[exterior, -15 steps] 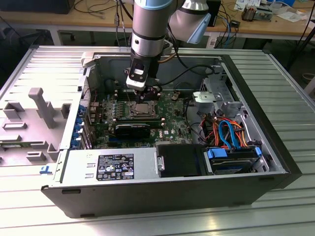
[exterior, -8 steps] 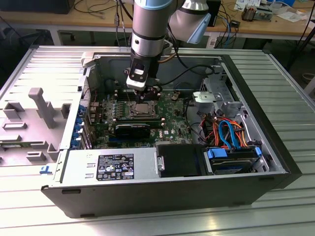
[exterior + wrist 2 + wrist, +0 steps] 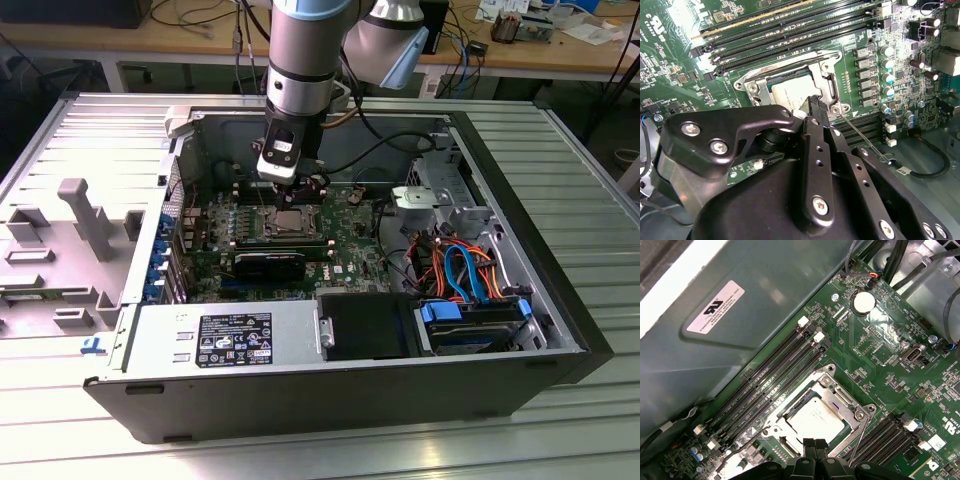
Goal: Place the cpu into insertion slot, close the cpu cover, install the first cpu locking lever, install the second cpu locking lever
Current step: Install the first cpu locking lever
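The cpu [image 3: 815, 421], a flat silver-grey square, lies in the insertion slot [image 3: 290, 224] on the green board. The cpu cover [image 3: 856, 415] lies flat around it as a silver frame, also seen in the second wrist view as cpu cover [image 3: 826, 75] around the cpu [image 3: 786, 94]. My gripper [image 3: 815, 445] is shut with nothing between its fingers, and its tips hover at one edge of the socket. In the second wrist view the gripper [image 3: 812, 103] sits over a corner of the chip. A thin wire locking lever [image 3: 862, 139] angles out from the socket corner beside the fingers.
Long black memory slots [image 3: 775, 375] flank the socket on two sides. The open case's metal wall [image 3: 765, 315] stands close behind them. A power supply [image 3: 225, 340], a drive with orange and blue cables [image 3: 465, 270] and a black card [image 3: 270, 265] crowd the case.
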Controlling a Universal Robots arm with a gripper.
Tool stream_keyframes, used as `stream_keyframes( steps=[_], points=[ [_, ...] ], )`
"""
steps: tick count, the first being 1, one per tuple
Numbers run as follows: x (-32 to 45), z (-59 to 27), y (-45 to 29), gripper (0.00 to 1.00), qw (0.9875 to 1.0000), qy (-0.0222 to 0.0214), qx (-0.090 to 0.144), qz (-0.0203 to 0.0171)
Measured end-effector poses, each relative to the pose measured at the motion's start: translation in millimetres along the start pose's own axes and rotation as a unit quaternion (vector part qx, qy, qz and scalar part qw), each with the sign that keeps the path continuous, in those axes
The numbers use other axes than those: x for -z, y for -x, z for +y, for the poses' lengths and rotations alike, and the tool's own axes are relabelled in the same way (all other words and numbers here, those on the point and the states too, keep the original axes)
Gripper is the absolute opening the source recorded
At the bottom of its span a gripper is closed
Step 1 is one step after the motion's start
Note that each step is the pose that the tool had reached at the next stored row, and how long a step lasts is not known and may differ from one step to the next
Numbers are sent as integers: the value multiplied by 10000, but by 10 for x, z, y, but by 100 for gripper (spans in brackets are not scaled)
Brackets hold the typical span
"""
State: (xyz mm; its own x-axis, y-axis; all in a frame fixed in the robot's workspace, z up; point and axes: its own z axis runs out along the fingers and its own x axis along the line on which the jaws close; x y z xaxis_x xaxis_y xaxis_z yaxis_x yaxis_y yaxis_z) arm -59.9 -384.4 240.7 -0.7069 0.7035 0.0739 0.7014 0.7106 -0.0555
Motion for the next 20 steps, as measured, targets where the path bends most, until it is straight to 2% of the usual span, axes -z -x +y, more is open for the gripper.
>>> stream_keyframes(
  steps=[20],
  points=[
    [0, 0, 0, 11, 10000, -6, 80, -5]
  ],
)
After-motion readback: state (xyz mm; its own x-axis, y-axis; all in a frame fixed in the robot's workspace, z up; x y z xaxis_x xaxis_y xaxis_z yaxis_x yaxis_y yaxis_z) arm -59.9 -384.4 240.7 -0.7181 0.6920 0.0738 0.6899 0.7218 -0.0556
